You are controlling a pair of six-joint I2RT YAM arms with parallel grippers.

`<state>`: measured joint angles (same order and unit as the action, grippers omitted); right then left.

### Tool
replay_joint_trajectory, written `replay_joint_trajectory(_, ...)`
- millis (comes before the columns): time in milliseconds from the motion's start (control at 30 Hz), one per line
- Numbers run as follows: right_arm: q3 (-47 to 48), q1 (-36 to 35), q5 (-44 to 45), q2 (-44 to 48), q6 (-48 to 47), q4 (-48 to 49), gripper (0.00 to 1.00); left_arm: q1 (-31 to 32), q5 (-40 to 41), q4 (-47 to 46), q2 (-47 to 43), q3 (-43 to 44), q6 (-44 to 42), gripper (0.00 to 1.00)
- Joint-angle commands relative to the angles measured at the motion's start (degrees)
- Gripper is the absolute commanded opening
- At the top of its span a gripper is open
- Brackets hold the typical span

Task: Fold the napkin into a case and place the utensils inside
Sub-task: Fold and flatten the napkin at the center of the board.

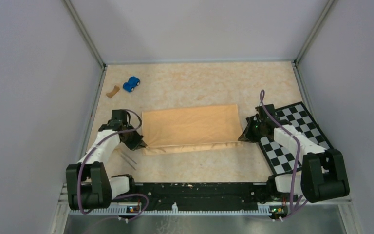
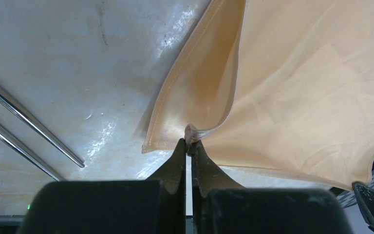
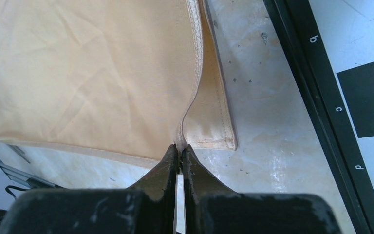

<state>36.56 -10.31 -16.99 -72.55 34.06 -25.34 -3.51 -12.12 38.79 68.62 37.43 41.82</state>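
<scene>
The tan-orange napkin (image 1: 190, 126) lies mid-table, folded over on itself, its upper layer held a little above the lower one along the near edge. My left gripper (image 1: 141, 144) is shut on the upper layer's near left corner (image 2: 191, 132). My right gripper (image 1: 242, 138) is shut on the upper layer's near right corner (image 3: 180, 142). The lower layer's corners lie flat on the table (image 2: 151, 144) (image 3: 214, 136). Two thin silvery utensils (image 1: 128, 158) lie on the table near my left arm; they also show in the left wrist view (image 2: 29, 119).
A black-and-white checkerboard (image 1: 294, 134) lies at the right, under my right arm. A small blue toy car (image 1: 131, 84) and a brown curved scrap (image 1: 112, 90) sit at the back left. Grey walls enclose the table on three sides.
</scene>
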Motion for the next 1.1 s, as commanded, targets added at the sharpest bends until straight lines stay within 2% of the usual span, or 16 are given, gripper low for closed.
replay_joint_trajectory(0,1.5,0.3,1.6,0.7,-1.0,-0.5,0.0,-0.2,0.2,0.9,-0.5,-0.7,-0.2,0.0)
replay_joint_trajectory(233,0.5,0.3,1.4,-2.3,-1.6,1.6,0.0,-0.2,0.0,-2.3,1.2,-5.2,1.3,0.0)
replay_joint_trajectory(700,-1.0,0.3,0.6,-4.7,-2.0,4.0,0.0,-0.2,1.4,-1.9,3.8,-4.2,1.5,0.01)
replay_joint_trajectory(767,-0.4,0.3,-0.3,-3.7,-2.2,2.6,0.08,-0.2,2.3,0.6,1.9,-2.8,2.1,0.11)
replay_joint_trajectory(867,0.5,0.3,-1.2,0.5,-2.3,-1.3,0.27,-0.2,2.8,4.7,-3.3,-0.3,2.0,0.35)
replay_joint_trajectory(933,0.5,0.3,-1.2,4.5,-1.8,-4.2,0.36,-0.2,4.0,7.5,-7.0,1.6,1.4,0.48)
replay_joint_trajectory(1067,1.4,0.3,-0.3,11.3,-0.9,-6.6,0.47,-0.2,5.1,10.7,-11.9,4.5,-0.9,0.63)
